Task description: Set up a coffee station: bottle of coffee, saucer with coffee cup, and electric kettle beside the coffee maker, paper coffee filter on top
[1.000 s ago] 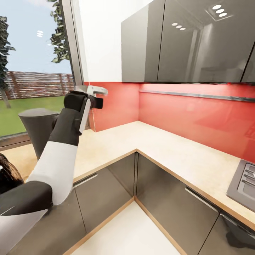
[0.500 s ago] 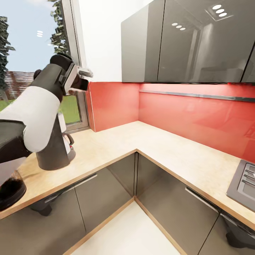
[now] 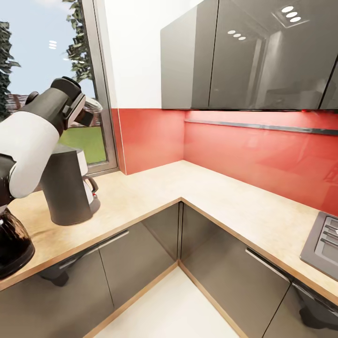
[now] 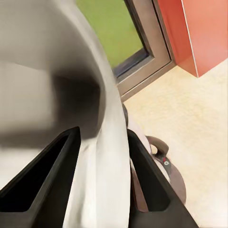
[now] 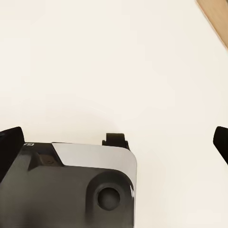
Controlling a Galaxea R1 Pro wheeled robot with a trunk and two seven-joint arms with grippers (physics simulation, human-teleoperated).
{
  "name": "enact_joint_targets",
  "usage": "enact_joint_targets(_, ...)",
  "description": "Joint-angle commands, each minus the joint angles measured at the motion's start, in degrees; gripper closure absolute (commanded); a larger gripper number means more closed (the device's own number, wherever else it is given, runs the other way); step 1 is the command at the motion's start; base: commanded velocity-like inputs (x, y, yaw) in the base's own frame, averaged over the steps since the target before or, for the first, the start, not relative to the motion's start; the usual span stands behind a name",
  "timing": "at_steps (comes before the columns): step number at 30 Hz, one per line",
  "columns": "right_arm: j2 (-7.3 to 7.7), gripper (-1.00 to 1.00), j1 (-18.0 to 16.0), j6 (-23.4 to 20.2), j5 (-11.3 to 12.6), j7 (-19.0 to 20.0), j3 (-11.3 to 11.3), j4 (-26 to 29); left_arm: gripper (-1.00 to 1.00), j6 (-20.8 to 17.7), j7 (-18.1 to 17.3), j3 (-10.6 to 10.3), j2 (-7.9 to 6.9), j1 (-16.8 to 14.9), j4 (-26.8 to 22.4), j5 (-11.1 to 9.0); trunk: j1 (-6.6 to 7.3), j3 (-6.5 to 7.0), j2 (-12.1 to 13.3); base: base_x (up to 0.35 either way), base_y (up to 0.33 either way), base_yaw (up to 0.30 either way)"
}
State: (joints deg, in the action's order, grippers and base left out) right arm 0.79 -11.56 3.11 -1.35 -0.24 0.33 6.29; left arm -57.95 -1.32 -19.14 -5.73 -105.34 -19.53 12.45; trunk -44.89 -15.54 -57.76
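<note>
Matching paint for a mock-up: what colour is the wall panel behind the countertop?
Glossy red backsplash, best in the head view.

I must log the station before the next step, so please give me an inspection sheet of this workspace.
Surface: kitchen countertop, L-shaped, light wood-look.
Job's things: coffee maker upright on it; electric kettle beside it; paper coffee filter held above the coffee maker.
Clutter: nothing seen.
Hands: left hand shut on the filter; right hand open, over pale floor.
Cables: nothing seen.
Surroundings: red backsplash, grey wall cabinets, window, cooktop.
</note>
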Motion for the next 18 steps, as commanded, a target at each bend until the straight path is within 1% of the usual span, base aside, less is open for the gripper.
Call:
enact_joint_targets(1,0.0,-1.0,0.0,0.2,-0.1,0.0,0.0,-0.1,1.0,-0.2,-0.2,-0.3,-0.04,0.0,0.0,0.1,0.0,-0.07,0.0,0.0,0.0,0.0)
enact_joint_targets(7,0.0,-1.0,0.0,0.2,-0.1,0.0,0.0,-0.1,1.0,-0.2,-0.3,-0.2,-0.2,0.0,0.1,0.1,0.0,-0.07,0.0,0.018,0.0,0.009)
enact_joint_targets(10,-0.02,-1.0,0.0,0.2,-0.1,0.0,0.0,-0.1,1.0,-0.2,-0.4,-0.1,-0.28,0.0,0.1,0.0,0.0,-0.07,0.0,0.028,0.0,0.217)
enact_joint_targets(15,-0.03,-1.0,0.0,0.2,-0.1,0.0,-0.1,-0.1,1.0,-0.1,-0.7,0.0,-0.33,0.0,0.1,0.0,0.0,-0.07,0.0,0.033,-0.004,0.082)
enact_joint_targets(16,-0.03,-1.0,0.0,0.2,-0.1,0.0,-0.1,-0.1,1.0,-0.1,-1.1,0.0,-0.33,0.0,0.1,0.0,0.0,-0.07,0.0,0.138,-0.068,0.026)
enact_joint_targets(17,-0.05,-1.0,0.0,0.2,-0.1,0.0,-0.1,-0.1,1.0,-0.1,-2.7,0.0,-0.33,0.0,0.1,0.0,0.0,-0.07,0.0,0.092,-0.044,0.112)
enact_joint_targets(18,-0.04,-1.0,0.0,0.2,-0.1,0.0,-0.1,-0.1,1.0,-0.1,-2.9,-0.1,-0.33,0.0,0.0,0.0,0.0,-0.07,0.0,0.073,-0.035,0.144)
